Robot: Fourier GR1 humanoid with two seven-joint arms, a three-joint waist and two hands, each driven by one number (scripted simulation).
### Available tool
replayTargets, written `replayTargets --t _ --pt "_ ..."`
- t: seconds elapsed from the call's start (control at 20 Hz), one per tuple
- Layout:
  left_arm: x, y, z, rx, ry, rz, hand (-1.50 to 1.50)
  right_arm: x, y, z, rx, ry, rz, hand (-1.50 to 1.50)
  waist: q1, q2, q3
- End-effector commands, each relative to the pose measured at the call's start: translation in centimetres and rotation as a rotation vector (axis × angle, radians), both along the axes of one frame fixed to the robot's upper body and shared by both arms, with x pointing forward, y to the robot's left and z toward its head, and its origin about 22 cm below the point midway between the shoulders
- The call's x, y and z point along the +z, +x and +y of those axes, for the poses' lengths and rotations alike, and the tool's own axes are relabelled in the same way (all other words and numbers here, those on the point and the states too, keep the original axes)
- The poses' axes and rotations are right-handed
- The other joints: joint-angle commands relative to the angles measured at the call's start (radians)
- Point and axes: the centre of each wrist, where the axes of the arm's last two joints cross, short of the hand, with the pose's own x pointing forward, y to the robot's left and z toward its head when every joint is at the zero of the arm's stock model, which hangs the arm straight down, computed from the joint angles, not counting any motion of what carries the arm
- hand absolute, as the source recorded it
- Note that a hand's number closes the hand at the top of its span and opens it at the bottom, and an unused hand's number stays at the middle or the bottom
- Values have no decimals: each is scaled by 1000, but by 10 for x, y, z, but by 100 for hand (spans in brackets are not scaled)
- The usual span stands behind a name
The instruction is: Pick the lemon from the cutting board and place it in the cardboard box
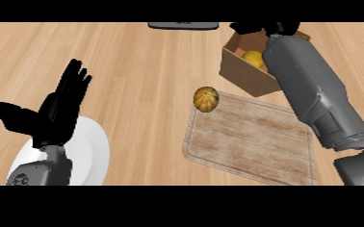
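Lying inside the cardboard box [245, 72], the lemon [253, 58] is seen as a yellow round shape near the box's middle, partly hidden by the right forearm [313, 91]. The box is placed on the worktop [142, 62] near its far right part, tilted so that one corner points toward the near side, and this corner is just beside the far edge of the cutting board [249, 142] (whether they touch cannot be told).

The right forearm is stretched across the right side of the board and over the box. The right hand [268, 27] is found above the far rim of the box, and only a dark part of it shows; whether its fingers are open or curled cannot be told.

The cutting board is laid on the right half of the worktop, turned a little against the worktop's edges. At the board's far left corner a small ribbed fruit [206, 99], orange and greenish, is standing, half on the board and half over its edge.

The left hand [60, 108] is held up at the near left part of the worktop, its fingers straight and close together, with nothing in it. Under it a white plate [92, 151] is resting, partly covered by the left forearm.

A dark flat object [183, 25] is seen at the far edge of the worktop.
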Motion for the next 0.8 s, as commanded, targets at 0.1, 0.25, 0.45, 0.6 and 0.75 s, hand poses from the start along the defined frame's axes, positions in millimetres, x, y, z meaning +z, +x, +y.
replayTargets --t 0.1,0.25,0.45,0.6,0.75 --pt "3 -2 0 -1 0 -4 0 24 0 -1 18 345 -166 -150 -15 -7 1" --pt "7 -5 0 -5 5 15 0 11 -5 -16 0 524 -248 -150 -9 -3 3" --pt "7 -2 14 31 10 13 0 17 -12 -33 78 659 -321 -150 -30 -11 1" --pt "-4 -16 -3 21 -10 24 0 -5 -25 -55 58 701 -364 -150 -32 -13 0" --pt "10 -1 3 38 27 15 0 -10 -31 -68 30 699 -398 -150 -31 -10 0"
